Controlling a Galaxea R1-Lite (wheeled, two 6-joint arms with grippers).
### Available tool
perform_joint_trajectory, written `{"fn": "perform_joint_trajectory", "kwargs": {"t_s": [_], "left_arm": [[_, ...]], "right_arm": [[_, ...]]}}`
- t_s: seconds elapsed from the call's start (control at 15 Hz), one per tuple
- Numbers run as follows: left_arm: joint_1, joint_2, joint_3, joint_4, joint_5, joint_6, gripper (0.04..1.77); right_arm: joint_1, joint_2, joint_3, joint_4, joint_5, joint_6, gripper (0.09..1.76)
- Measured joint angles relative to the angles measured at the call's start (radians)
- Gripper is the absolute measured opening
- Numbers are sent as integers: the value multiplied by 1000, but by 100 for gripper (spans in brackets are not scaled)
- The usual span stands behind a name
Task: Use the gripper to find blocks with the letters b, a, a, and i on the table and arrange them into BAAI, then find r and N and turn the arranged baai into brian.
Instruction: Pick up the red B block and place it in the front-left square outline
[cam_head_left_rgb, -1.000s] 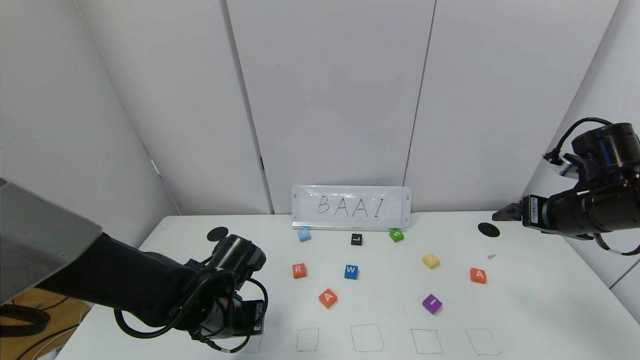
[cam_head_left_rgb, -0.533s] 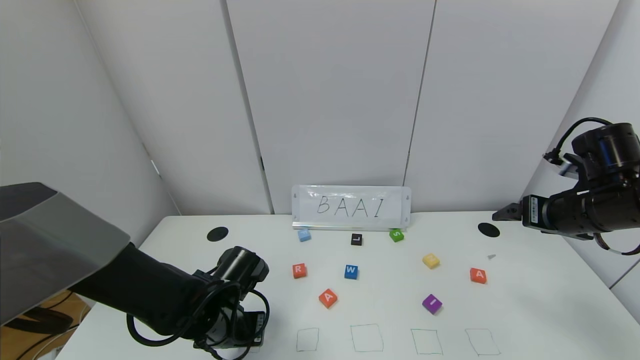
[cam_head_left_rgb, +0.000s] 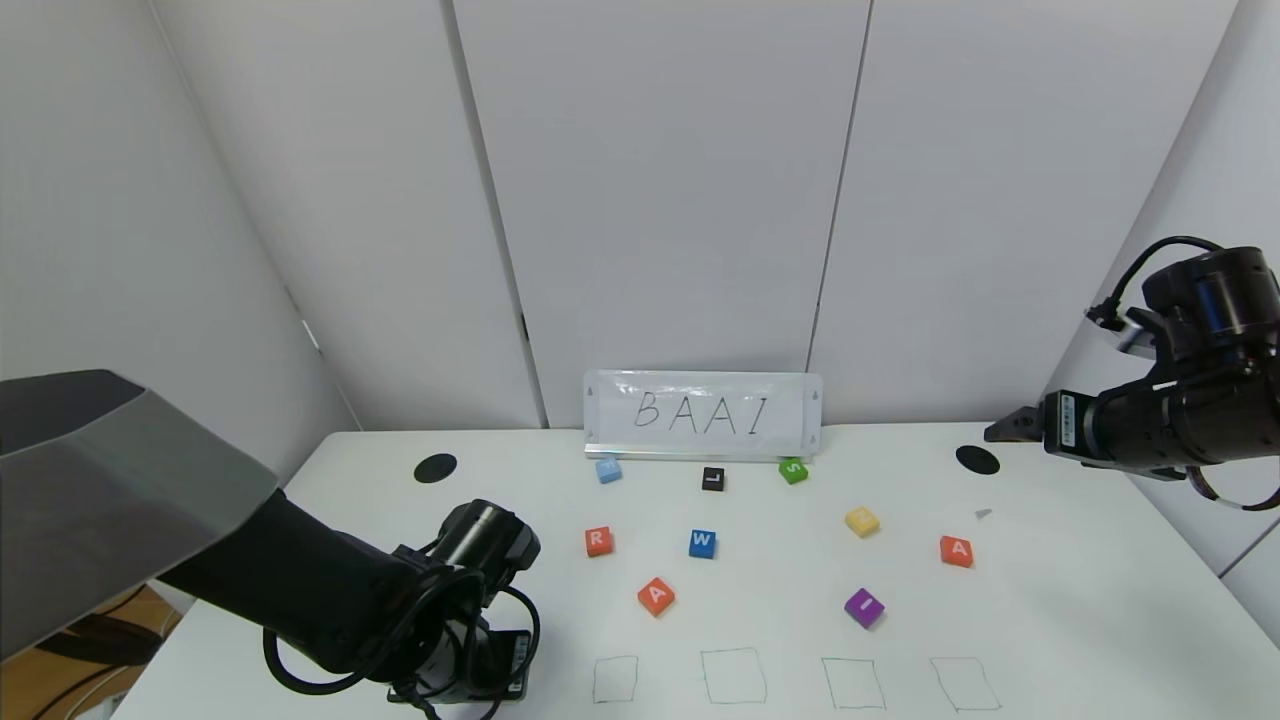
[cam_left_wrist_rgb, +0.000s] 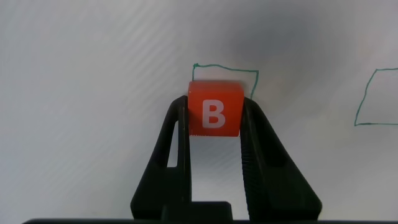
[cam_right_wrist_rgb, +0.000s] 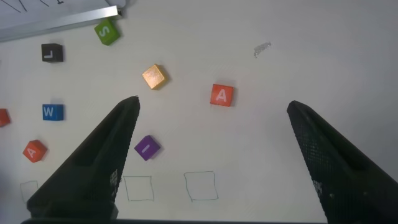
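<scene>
The left pincer (cam_left_wrist_rgb: 214, 118) is clamping the small orange square block lettered B (cam_left_wrist_rgb: 214, 109) by its two side faces, so the white letter is facing up and readable. It is hanging low at the near left of the large white worktop (cam_head_left_rgb: 1060, 600), just beside the first thin green hand-drawn square outline (cam_left_wrist_rgb: 225, 78), likely the B slot for BAAI. The two orange A blocks (cam_head_left_rgb: 656, 596), the purple I block (cam_head_left_rgb: 864, 607) and the orange R block (cam_head_left_rgb: 598, 541) are lying loose mid-worktop. The right pincer (cam_right_wrist_rgb: 214, 137) is idling spread wide, raised over the far right edge, holding nothing.
</scene>
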Motion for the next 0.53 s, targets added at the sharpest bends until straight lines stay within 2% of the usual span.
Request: {"fn": "perform_joint_trajectory", "kwargs": {"t_s": [0.53], "left_arm": [[-3,2,-1,2,-27,9,52]], "right_arm": [[-1,1,-1,0,0,0,171]]}}
